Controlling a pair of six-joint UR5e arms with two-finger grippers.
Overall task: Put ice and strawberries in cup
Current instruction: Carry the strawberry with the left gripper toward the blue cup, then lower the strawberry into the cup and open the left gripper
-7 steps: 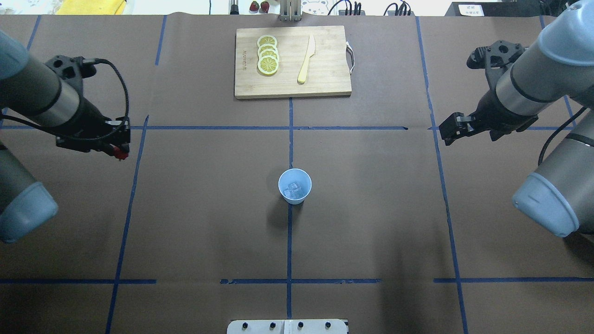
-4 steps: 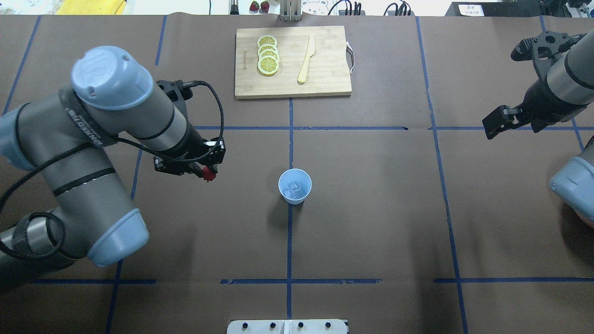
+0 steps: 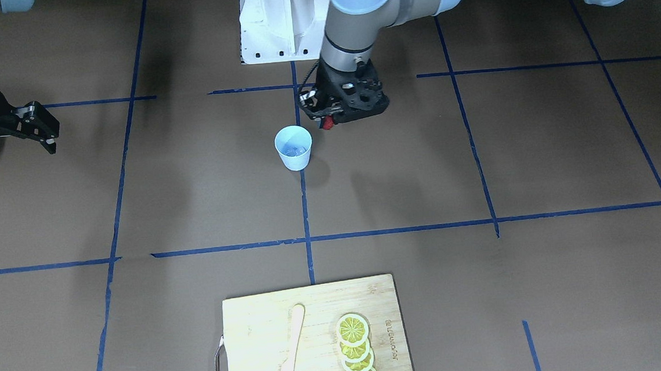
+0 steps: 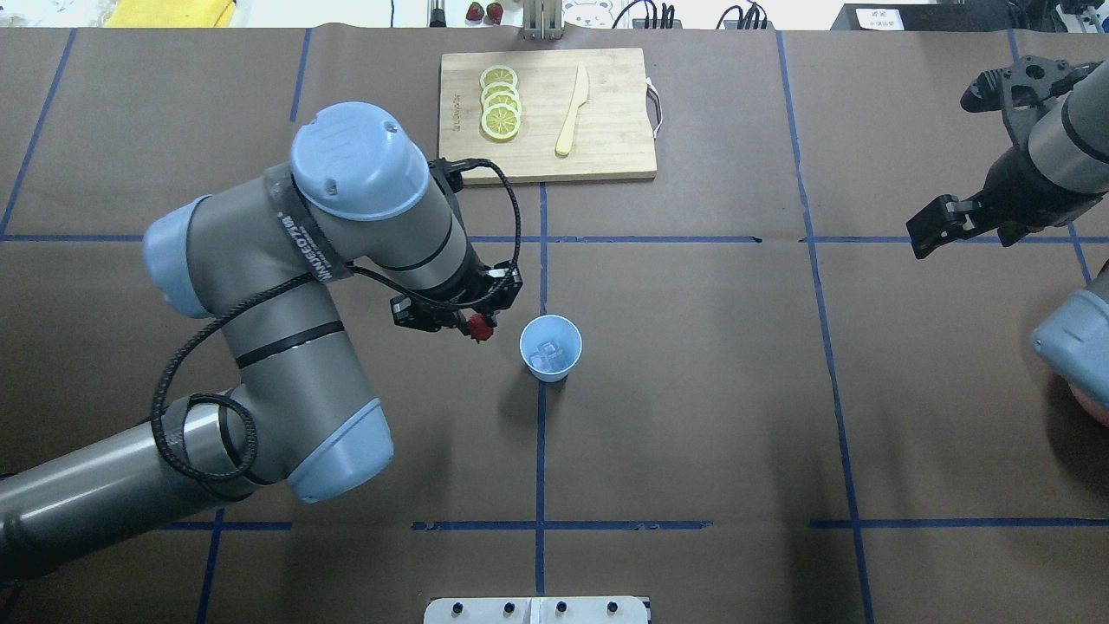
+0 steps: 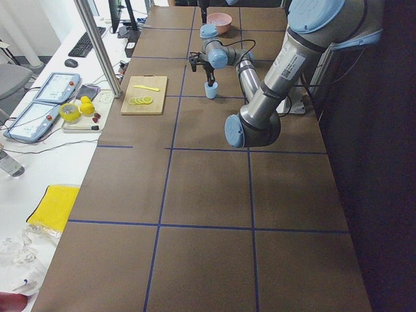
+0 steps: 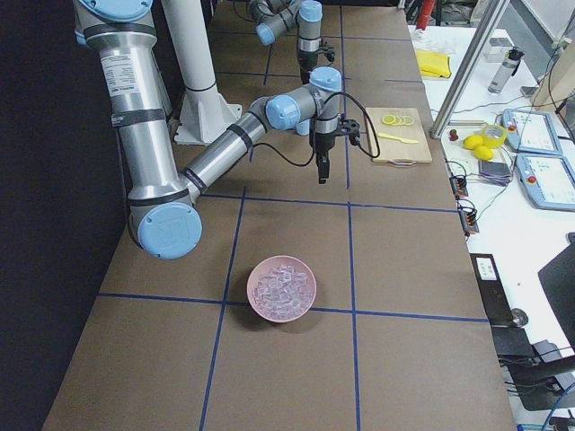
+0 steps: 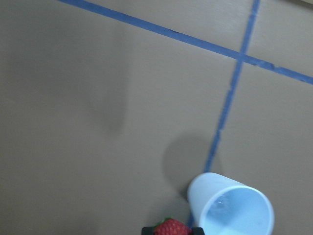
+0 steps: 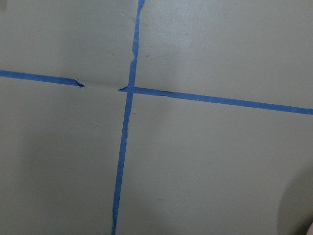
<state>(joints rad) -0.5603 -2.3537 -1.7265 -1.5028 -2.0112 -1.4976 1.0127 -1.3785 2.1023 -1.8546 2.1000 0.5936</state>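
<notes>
The light blue cup (image 4: 550, 347) stands at the table's middle and holds a few clear ice pieces (image 4: 548, 354). It also shows in the front view (image 3: 293, 147) and the left wrist view (image 7: 232, 208). My left gripper (image 4: 477, 327) is shut on a dark red strawberry (image 4: 479, 328), held above the table just left of the cup's rim. The berry also shows in the front view (image 3: 328, 123) and at the bottom of the left wrist view (image 7: 171, 228). My right gripper (image 4: 925, 234) hangs empty at the far right, apparently open, away from the cup.
A wooden cutting board (image 4: 606, 130) with lemon slices (image 4: 501, 102) and a wooden knife (image 4: 572, 111) lies at the back centre. A pink bowl of ice (image 6: 282, 288) stands at the right end. Two spare strawberries (image 4: 483, 11) lie beyond the table's back edge.
My left arm has swung from the far left to the cup's side with the strawberry in its gripper. My right arm has drawn back to the right.
</notes>
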